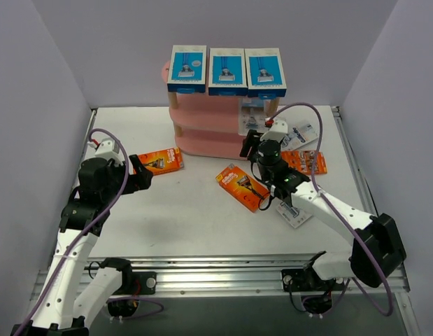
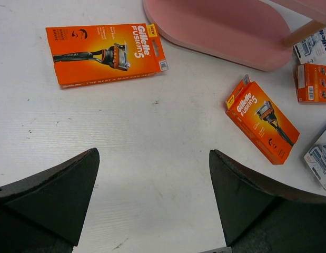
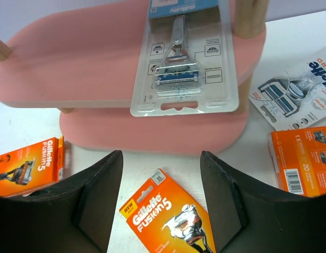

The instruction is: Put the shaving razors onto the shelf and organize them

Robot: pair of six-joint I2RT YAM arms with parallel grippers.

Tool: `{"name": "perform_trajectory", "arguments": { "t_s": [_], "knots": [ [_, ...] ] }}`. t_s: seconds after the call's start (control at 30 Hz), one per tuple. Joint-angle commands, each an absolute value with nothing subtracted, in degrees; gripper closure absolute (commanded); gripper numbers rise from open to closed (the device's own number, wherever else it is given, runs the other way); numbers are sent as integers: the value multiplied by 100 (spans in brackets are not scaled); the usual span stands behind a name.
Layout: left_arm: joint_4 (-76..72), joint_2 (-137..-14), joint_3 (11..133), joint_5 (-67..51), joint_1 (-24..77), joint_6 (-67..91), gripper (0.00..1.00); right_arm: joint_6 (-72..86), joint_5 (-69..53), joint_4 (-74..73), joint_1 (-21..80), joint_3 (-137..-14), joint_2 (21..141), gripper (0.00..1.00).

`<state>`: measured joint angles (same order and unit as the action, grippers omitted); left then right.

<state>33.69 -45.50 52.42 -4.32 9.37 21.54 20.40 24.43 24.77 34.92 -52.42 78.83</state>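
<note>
The pink shelf (image 1: 202, 133) carries three blue-and-white razor boxes (image 1: 226, 71) side by side on its top board. A clear blister pack (image 3: 186, 58) stands against the right end of the middle board. My right gripper (image 3: 161, 155) is open just in front of that pack and holds nothing; an orange card (image 3: 168, 216) lies on the table below its fingers. At the left my left gripper (image 2: 152, 153) is wide open over bare table, short of another orange card (image 2: 105, 52). A third orange pack (image 1: 303, 162) lies to the right of the shelf.
Two more blister packs lie on the table, one by the shelf's right end (image 1: 300, 134) and one under the right forearm (image 1: 294, 213). Grey walls close in both sides. The shelf's wooden posts (image 3: 251, 16) stand near the placed pack.
</note>
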Motion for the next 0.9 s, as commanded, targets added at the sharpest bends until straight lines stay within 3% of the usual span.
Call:
{"name": "perform_trajectory", "arguments": {
  "t_s": [0.0, 0.5, 0.87],
  "knots": [
    [3226, -4456, 5317, -290, 905, 2039, 6, 2206, 2347, 2198, 3507, -4975, 7261, 44],
    [3278, -4632, 5344, -220, 914, 2083, 6, 3436, 1767, 1907, 3577, -3157, 6267, 44],
    [3305, -4737, 5361, -176, 914, 2101, 6, 4016, 2011, 1206, 3683, -2839, 6381, 43]
  ]
}}
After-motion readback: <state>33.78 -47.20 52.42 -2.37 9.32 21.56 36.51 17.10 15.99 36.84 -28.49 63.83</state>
